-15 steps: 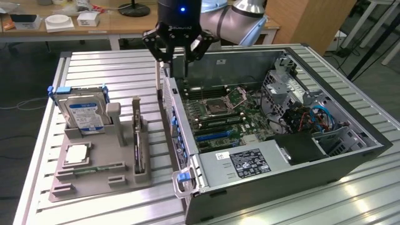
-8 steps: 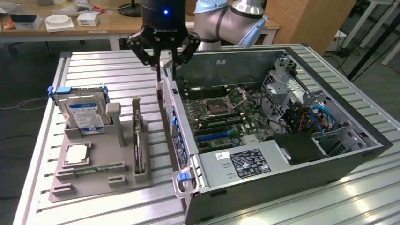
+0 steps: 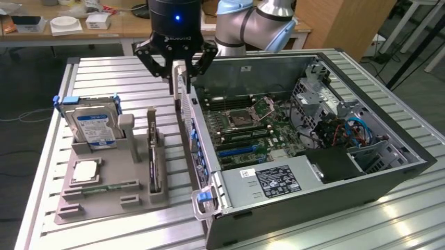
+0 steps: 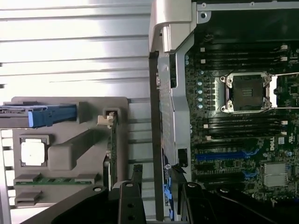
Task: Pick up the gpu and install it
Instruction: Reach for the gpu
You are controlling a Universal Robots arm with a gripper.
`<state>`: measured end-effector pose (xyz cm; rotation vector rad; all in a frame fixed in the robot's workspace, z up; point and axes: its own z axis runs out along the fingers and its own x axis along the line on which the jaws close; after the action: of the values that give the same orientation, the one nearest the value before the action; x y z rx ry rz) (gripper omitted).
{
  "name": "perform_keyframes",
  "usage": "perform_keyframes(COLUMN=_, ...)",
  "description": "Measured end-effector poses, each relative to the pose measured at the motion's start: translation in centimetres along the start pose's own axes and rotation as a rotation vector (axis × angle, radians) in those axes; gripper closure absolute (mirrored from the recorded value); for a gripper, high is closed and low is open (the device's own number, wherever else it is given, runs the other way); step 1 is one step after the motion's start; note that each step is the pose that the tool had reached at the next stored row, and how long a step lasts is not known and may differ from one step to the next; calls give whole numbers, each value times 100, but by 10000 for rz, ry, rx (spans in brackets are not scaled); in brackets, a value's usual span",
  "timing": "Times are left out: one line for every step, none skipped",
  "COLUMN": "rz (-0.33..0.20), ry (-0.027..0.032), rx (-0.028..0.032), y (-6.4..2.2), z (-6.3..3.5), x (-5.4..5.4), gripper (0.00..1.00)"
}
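The gpu point(image 3: 153, 167) is a thin black card standing on edge in a slot of the grey holder point(image 3: 114, 161), with its metal bracket end point(image 3: 151, 121) pointing up. In the wrist view the gpu point(image 4: 112, 156) appears edge-on beside the holder's post. My gripper point(image 3: 180, 87) hangs above the near side wall of the computer case point(image 3: 389, 172), up and to the exterior view's right of the card. Its fingers point(image 4: 128, 201) are closed on the wall's edge, and the gripper point(image 4: 159, 205) is half open and holds it. The case wall's edge lies in the gap between them.
The open case shows the motherboard point(image 3: 243, 125) with blue slots point(image 4: 224, 155) and an empty processor socket point(image 4: 246, 92). The holder also carries a silver hard drive point(image 3: 94, 126), a processor chip point(image 3: 83, 171) and a green memory stick point(image 3: 111, 188). The slatted metal table point(image 3: 111, 73) stretches behind.
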<state>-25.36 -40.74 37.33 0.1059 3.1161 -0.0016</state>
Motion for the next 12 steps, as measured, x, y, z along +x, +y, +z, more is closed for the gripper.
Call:
perform_keyframes(rz=-1, ry=5, rx=1, y=-25, z=3, x=3, gripper=62)
perform_keyframes(rz=-1, ry=9, rx=2, y=-46, z=6, x=10, gripper=62)
perform_keyframes(rz=-2, ry=10, rx=6, y=-62, z=10, x=22, gripper=62)
perform_keyframes(rz=0, ry=12, rx=17, y=-75, z=13, x=37, gripper=62)
perform_keyframes(rz=-1, ry=15, rx=35, y=-86, z=17, x=55, gripper=62)
perform_keyframes(rz=-2, ry=17, rx=60, y=-94, z=22, x=76, gripper=62)
perform_keyframes(rz=-3, ry=19, rx=88, y=-102, z=25, x=97, gripper=62)
perform_keyframes(rz=-4, ry=21, rx=118, y=-109, z=30, x=117, gripper=62)
perform_keyframes(rz=-4, ry=23, rx=148, y=-116, z=33, x=138, gripper=62)
perform_keyframes(rz=-4, ry=26, rx=183, y=-124, z=37, x=160, gripper=62)
perform_keyframes(rz=-6, ry=28, rx=214, y=-131, z=41, x=180, gripper=62)
perform_keyframes(rz=-7, ry=30, rx=245, y=-138, z=45, x=200, gripper=62)
